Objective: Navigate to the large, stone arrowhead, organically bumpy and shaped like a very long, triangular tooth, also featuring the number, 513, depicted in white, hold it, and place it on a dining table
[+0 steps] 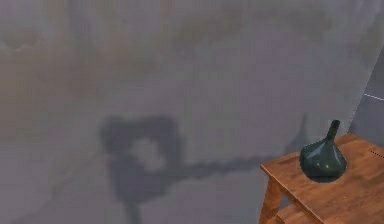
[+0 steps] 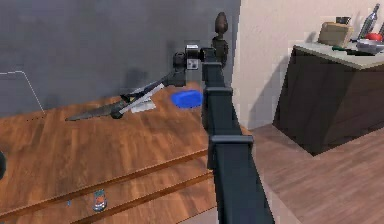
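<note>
Wood table (image 2: 60,150) against grey wall (image 2: 80,40). Long grey pointed thing (image 2: 100,109), prob the arrowhead, lies flat on it. Gripper (image 2: 180,70) is near its thick end, blue dish (image 2: 185,99) just beside. Can't tell if gripper holds anything. Risks: fingers slip off bumpy stone, arm (image 2: 225,130) knocks dish, base turn bumps vase (image 1: 324,155) at table corner.

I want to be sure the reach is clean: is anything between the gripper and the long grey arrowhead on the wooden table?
Nothing visible does. The gripper ends right at the arrowhead on the wooden table; a blue dish sits off to the side, nearer the arm.
</note>
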Motion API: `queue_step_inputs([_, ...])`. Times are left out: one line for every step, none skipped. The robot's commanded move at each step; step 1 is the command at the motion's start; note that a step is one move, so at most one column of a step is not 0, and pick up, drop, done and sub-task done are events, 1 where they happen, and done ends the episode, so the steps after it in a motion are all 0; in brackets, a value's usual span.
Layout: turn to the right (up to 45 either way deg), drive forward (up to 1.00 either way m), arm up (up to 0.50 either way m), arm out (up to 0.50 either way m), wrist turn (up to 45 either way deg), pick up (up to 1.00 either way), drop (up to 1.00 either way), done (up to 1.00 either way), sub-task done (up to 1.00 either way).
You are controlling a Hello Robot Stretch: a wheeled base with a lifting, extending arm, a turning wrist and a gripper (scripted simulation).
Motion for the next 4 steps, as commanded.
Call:
queue_step_inputs([0.0, 0.0, 0.0, 0.0, 0.0, 0.0, 1.0, 0.0, 0.0])
queue_step_inputs([0.0, 0.0, 0.04, 0.0, 0.0, 0.0, 0.0, 0.0, 0.0])
queue_step_inputs([0.0, 0.0, 0.0, -0.08, 0.0, 0.0, 0.0, 0.0, 0.0])
queue_step_inputs([0.0, 0.0, 0.0, 0.0, 0.0, 0.0, 0.0, 1.0, 0.0])
